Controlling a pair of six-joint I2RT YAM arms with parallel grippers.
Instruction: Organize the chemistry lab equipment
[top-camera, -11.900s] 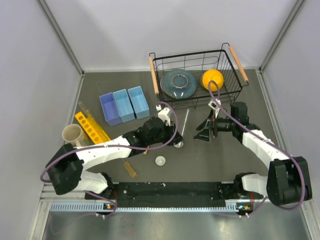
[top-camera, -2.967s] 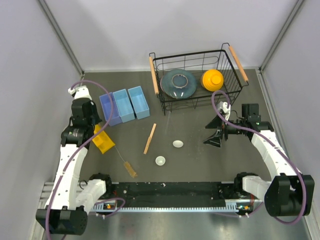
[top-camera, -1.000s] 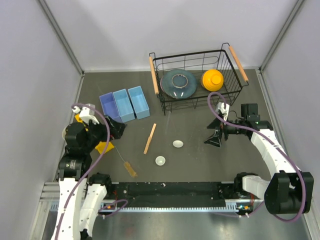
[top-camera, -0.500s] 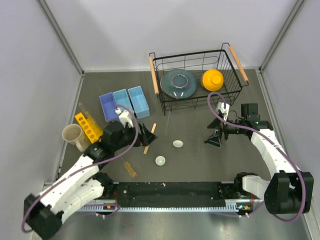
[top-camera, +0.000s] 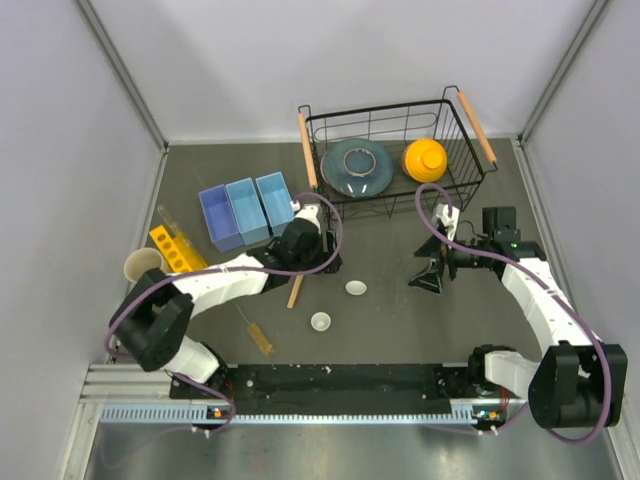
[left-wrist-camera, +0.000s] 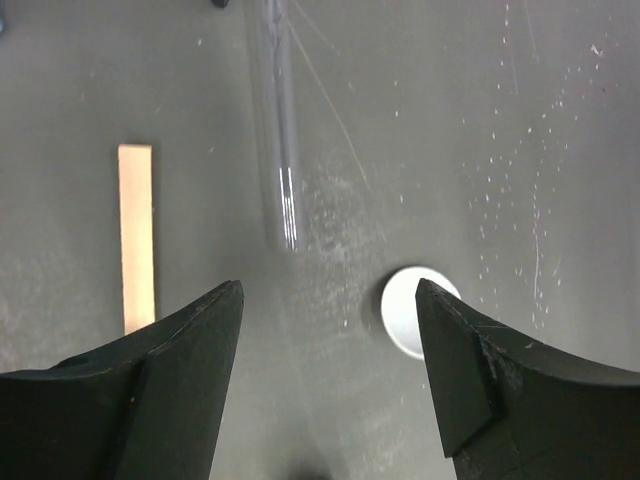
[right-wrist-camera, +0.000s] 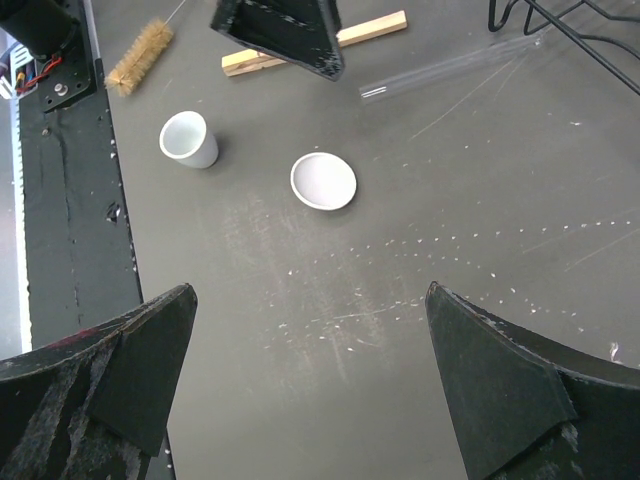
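1. The left hand (left-wrist-camera: 330, 292) hovers over the middle of the bench (left-wrist-camera: 560, 120), jaws well apart and holding nothing.
2. Seen from its wrist, the clear rod (left-wrist-camera: 281, 150) lies at 12 o'clock from the gap, its long axis running 12 to 6. The wooden stick (left-wrist-camera: 136, 238) lies parallel at 10 o'clock, and a white dish (left-wrist-camera: 405, 308) sits at 3 o'clock.
3. The left arm is nearer. The right hand (right-wrist-camera: 310, 290) hangs wide open and empty, well apart.
4. A second ago the left hand was by the yellow rack (top-camera: 175, 252). It has swung in and narrowed slightly.
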